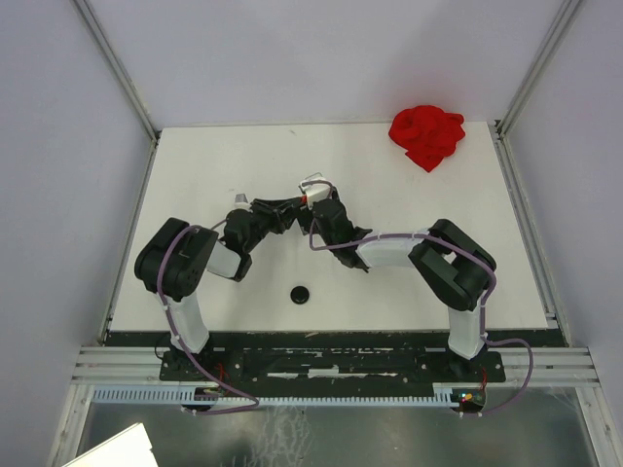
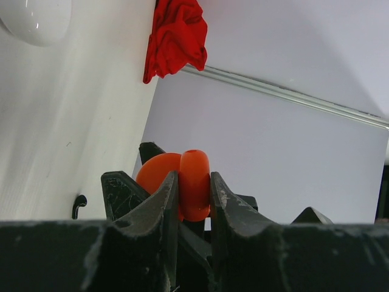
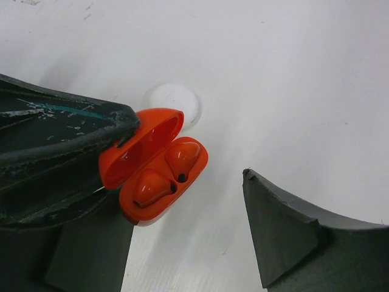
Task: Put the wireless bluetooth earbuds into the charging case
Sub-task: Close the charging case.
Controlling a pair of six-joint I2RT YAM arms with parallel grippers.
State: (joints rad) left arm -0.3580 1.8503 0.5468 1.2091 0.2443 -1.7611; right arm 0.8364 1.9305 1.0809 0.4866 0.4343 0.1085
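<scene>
From where I stand the two arms meet over the middle of the surface point(image 3: 304, 73). The left pincer point(image 2: 193, 180) is clamped hard on the red-orange charging case point(image 3: 159, 193), one finger pressed against each side. The case hangs lifted, lid swung open, close against the left finger of the right pincer point(image 3: 191, 155) and well short of its right finger. That right pincer stands wide apart and grips nothing. Two red-orange earbuds point(image 3: 182, 157) lie in the wells of the case, side by side, and as far as I can see both look seated. I cannot tell from here whether they are pushed fully home. A white disc point(image 3: 173, 100) lies on the surface just beyond the case, under the right pincer's reach, and a red cloth point(image 1: 426, 136) sits far off past both pincers. I'd judge this to be the tail of the insertion, with the lid not yet closed. To do it well, the left pincer should hold firm without tilting the open face downward, so nothing slides out. The right pincer should draw back along its own axis, since any sideways drift could catch the lid or flick a bud loose. If a bud stands proud, a light press from one fingertip straight into its well should settle it.
</scene>
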